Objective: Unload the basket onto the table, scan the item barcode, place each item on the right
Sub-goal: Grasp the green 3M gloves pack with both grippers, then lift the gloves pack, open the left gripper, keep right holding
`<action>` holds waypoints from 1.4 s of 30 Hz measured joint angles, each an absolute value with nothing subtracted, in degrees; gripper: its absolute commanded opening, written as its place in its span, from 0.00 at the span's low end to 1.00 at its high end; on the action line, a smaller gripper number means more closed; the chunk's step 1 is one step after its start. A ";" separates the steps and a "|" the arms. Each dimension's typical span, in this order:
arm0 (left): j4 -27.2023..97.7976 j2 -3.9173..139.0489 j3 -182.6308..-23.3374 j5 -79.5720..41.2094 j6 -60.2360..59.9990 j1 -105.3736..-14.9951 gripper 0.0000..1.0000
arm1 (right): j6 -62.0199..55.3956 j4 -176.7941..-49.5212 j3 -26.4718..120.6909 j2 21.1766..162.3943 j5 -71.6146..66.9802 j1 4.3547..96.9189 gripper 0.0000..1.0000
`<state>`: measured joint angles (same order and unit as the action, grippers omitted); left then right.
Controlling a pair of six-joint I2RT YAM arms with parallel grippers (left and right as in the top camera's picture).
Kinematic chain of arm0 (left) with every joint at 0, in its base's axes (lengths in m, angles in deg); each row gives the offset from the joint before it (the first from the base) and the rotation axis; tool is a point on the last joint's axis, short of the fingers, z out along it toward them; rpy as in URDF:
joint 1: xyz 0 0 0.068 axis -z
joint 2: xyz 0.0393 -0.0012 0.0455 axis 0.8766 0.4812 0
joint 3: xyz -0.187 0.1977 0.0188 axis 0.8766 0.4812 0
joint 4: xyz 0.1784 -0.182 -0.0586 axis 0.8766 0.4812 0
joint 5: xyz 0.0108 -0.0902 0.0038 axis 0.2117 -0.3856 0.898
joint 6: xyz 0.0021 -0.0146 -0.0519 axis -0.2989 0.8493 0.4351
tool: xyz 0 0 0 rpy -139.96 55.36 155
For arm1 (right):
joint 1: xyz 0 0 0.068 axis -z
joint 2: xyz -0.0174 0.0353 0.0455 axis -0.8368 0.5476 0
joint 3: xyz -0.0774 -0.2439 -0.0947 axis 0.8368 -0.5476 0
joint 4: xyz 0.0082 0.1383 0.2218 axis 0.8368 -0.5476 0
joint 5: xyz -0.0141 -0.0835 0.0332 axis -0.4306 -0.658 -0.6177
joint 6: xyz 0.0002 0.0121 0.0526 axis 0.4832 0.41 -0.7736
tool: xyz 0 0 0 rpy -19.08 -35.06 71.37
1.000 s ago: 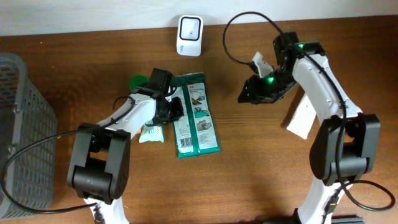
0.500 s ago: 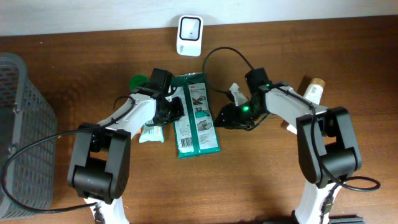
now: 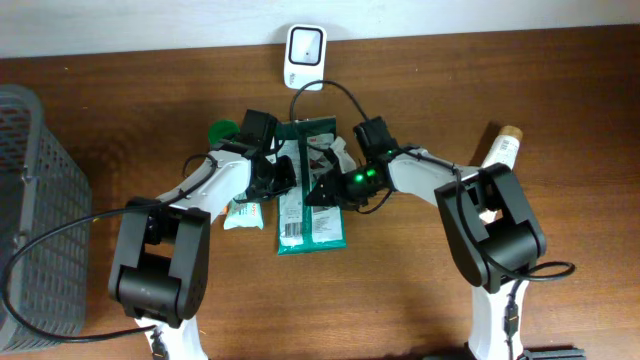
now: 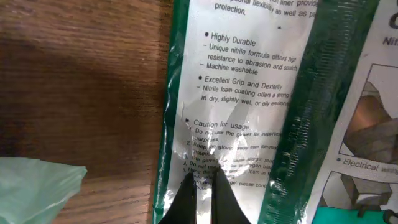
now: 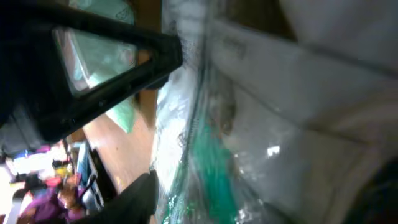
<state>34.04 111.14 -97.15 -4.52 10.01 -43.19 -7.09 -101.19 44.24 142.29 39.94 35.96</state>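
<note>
The item, a flat green-and-white glove package [image 3: 312, 205], lies mid-table below the white scanner [image 3: 305, 45]. Its printed white face covers the middle and right of the left wrist view [image 4: 249, 81]. My left gripper [image 3: 283, 176] is shut, its tips [image 4: 202, 177] resting on the package's left edge with nothing between them. My right gripper [image 3: 327, 188] sits over the package's right side. In the blurred right wrist view [image 5: 261, 186], dark fingers show at the upper left and lower left, and the green package [image 5: 211, 162] fills the gap between the parted jaws. I cannot tell whether they touch it.
A grey basket [image 3: 30, 200] stands at the left edge. A pale green pouch [image 3: 243, 213] lies beside the package, with a green item [image 3: 222, 131] behind my left arm. At the right lies a white bottle [image 3: 497, 150].
My right arm has swept left from the back right of the table onto the package. The package's lower end has shifted slightly left. The left arm has not moved.
</note>
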 measured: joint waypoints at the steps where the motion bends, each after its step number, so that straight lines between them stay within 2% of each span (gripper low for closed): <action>1: 34.04 111.14 -97.15 -4.54 10.01 -43.19 0.00 | -7.44 -100.54 44.19 142.48 39.94 35.96 0.38; 2: 34.04 111.14 -97.15 -4.52 10.01 -43.19 0.00 | -7.81 -99.46 44.19 142.68 39.94 35.96 0.31; 4: 34.04 111.14 -97.15 -4.54 10.01 -43.19 0.00 | -8.65 -98.79 44.17 142.94 39.46 35.96 0.11; 8: 34.04 111.14 -97.15 -4.65 10.01 -43.19 0.00 | -8.75 -98.72 44.04 143.55 38.37 35.96 0.04; 16: 42.22 111.51 -104.82 -4.62 7.11 -43.19 0.02 | -4.78 -100.86 43.40 141.83 42.02 40.07 0.04; 24: 45.89 100.89 -108.80 -0.60 1.93 -43.19 0.12 | -0.41 -112.45 43.32 120.32 43.92 49.38 0.04; 27: 46.02 94.07 -109.04 2.72 1.53 -44.22 0.15 | -0.41 -112.53 43.27 112.54 49.39 50.01 0.04; 31: 47.64 89.00 -109.24 7.31 1.31 -47.91 0.19 | -1.72 -111.77 43.27 110.09 60.90 50.84 0.04; 36: 49.12 88.91 -109.28 9.17 0.94 -51.76 0.43 | -3.25 -109.74 43.27 110.05 70.89 53.47 0.04; 38: 49.17 88.91 -109.28 9.41 0.74 -52.44 0.60 | -4.36 -107.57 43.27 110.03 71.59 53.47 0.04; 39: 49.23 88.91 -109.28 9.41 0.70 -52.41 0.79 | -4.65 -107.29 43.27 110.00 71.11 53.47 0.04; 42: 49.36 88.91 -109.28 11.27 0.72 -52.44 0.91 | -4.95 -107.27 43.27 110.00 67.46 53.45 0.04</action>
<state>49.36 88.91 -109.28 11.27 0.72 -52.44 -4.95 -107.27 43.27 110.00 67.46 53.45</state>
